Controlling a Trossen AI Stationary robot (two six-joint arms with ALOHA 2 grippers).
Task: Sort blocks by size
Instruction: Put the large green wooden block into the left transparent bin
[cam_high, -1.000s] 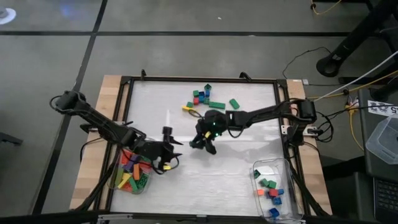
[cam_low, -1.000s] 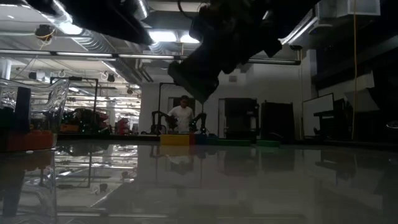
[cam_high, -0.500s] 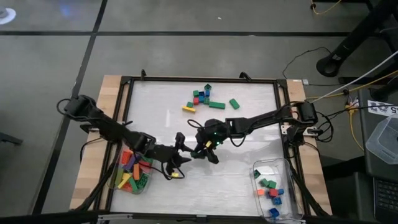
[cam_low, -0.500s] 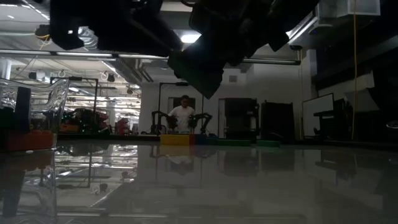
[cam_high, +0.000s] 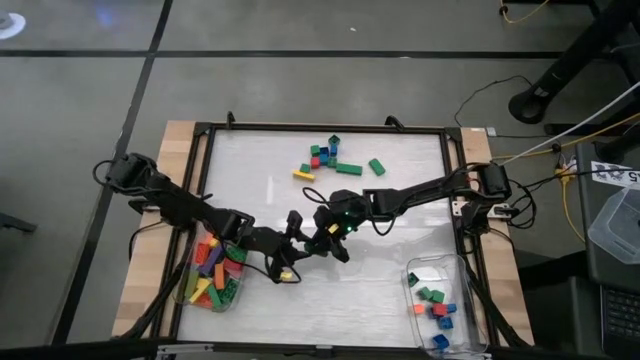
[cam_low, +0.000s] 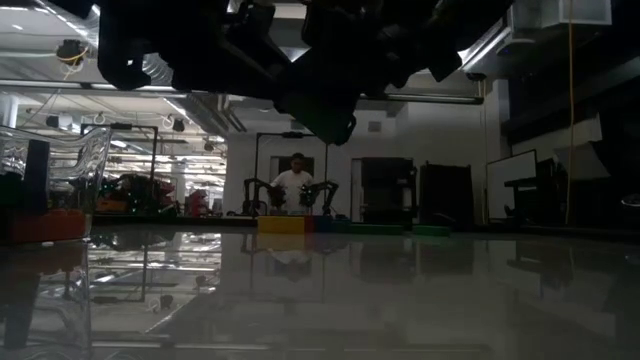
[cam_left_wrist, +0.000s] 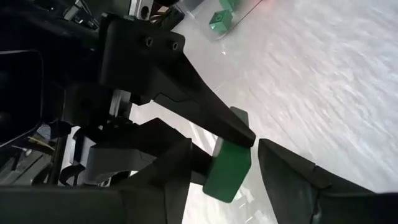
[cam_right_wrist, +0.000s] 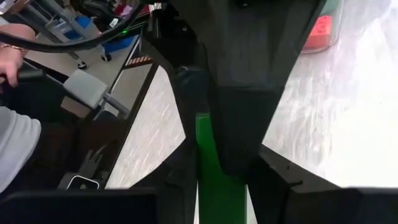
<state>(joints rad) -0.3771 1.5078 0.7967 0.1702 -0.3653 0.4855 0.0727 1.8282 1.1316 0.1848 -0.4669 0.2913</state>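
The right hand (cam_high: 322, 237) is positioned above the middle of the desk (cam_high: 400, 290), slightly toward the near edge. Its fingers (cam_right_wrist: 239, 134) are pressed on a long green block (cam_right_wrist: 214, 180), which stands between them; the right wrist view confirms the pinch.

The left hand (cam_high: 290, 252) sits just beside the right hand, toward the near-left corner of the desk. In the left wrist view, the green block (cam_left_wrist: 229, 169) lies between the left fingers (cam_left_wrist: 289, 165), which are spread on either side of it. It cannot be determined whether the left fingers touch the block. In the low view both hands hang above the desk surface as dark shapes, clear of it.

Location of the remaining blocks:
- A loose cluster of blocks (cam_high: 328, 158) in green, red, blue and yellow lies on the desk near the far edge, with one separate green block (cam_high: 376, 167) just to its right.
- A clear tub (cam_high: 184, 290) at the near-left corner holds a mixed pile of blocks (cam_high: 212, 276) in several colours.
- A second clear tub (cam_high: 462, 270) at the near-right corner holds a small number of blocks (cam_high: 434, 305) in green, red and blue.

A person (cam_low: 294, 183) is visible in the room beyond the far edge in the low view.
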